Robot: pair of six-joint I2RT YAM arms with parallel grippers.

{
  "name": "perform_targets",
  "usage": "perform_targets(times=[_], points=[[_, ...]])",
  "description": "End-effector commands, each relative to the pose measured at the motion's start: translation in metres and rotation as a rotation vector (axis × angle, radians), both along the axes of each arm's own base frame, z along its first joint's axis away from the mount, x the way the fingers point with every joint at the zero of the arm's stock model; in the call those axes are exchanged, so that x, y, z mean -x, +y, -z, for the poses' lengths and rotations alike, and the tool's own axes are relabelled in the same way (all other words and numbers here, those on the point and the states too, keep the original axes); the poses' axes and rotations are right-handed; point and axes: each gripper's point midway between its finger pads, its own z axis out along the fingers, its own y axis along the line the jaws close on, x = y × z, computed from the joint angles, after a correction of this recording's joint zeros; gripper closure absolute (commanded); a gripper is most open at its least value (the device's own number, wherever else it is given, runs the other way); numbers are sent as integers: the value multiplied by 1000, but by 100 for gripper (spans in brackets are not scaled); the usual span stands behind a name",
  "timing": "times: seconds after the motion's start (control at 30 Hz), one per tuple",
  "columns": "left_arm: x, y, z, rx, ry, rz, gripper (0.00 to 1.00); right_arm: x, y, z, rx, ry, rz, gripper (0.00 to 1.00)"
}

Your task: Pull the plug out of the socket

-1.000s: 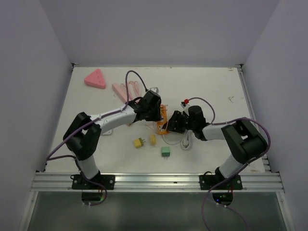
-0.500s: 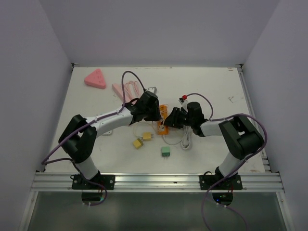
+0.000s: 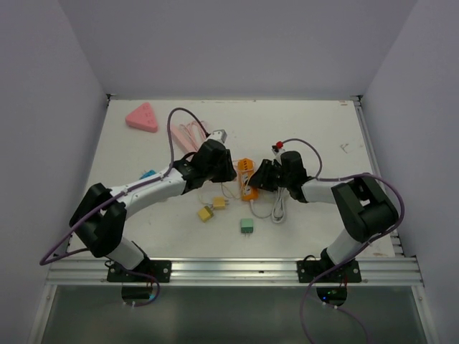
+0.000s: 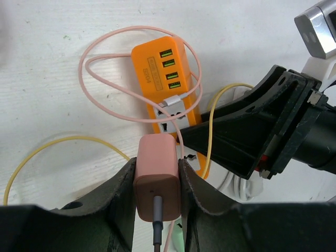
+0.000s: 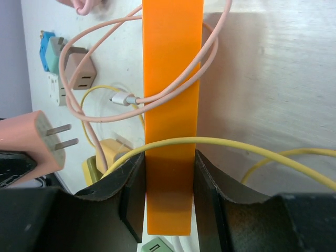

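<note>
Left wrist view: the left gripper pinches a pink plug between both fingers, with a grey lead running from the plug's near end. The plug sits just beside the orange socket strip, not seated in it. In the right wrist view its 2 prongs are bare and clear of the strip's side.

The right gripper is clamped across the narrow body of the strip, 1 finger on each flank. A pink cable loops over the strip, its silver connector lying by the 4 green USB ports, and a yellow cable crosses it too.

From above, the strip lies about midway between the left and right table edges. A pink triangular block lies by the far left corner, and a green adapter lies toward the near edge.
</note>
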Motion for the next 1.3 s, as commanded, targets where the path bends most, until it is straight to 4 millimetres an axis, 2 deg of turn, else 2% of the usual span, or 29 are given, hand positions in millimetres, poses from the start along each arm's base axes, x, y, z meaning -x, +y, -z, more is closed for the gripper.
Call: perform_targets(times=[0.0, 0.13, 0.17, 0.23, 0.27, 0.4, 0.47, 0.53, 0.73, 0.8, 0.93, 1.0, 1.1, 1.27], points=[[-14, 6, -27, 45, -90, -57, 100, -7, -30, 18, 135, 24, 89, 100], [-12, 28, -16, 12, -64, -116, 100, -6, -47, 21, 174, 64, 132, 100], [-11, 40, -6, -4, -42, -142, 100, -6, -50, 22, 183, 72, 141, 100], [-14, 58, -2, -13, -37, -195, 100, -5, -63, 25, 206, 96, 174, 100], [-10, 68, 8, -38, -19, -212, 100, -7, -67, 23, 212, 94, 185, 100], [-9, 101, 17, -81, -8, -286, 100, -13, -94, 25, 246, 122, 275, 100], [-7, 118, 26, -100, 8, -321, 100, -17, -103, 24, 247, 140, 311, 100], [-8, 131, 28, -105, 4, -354, 100, -24, -113, 23, 254, 153, 348, 98], [-1, 163, 46, -134, 26, -425, 100, -39, -127, 20, 283, 173, 409, 87], [2, 179, 56, -150, 42, -465, 100, -45, -134, 21, 307, 179, 434, 83], [5, 188, 67, -147, 68, -483, 100, -51, -133, 18, 308, 183, 430, 77], [6, 185, 68, -132, 67, -473, 100, -51, -131, 12, 295, 168, 414, 68], [8, 182, 70, -120, 74, -455, 92, -50, -131, -3, 293, 133, 397, 54], [12, 181, 64, -103, 70, -450, 69, -38, -132, -31, 308, 91, 355, 25]])
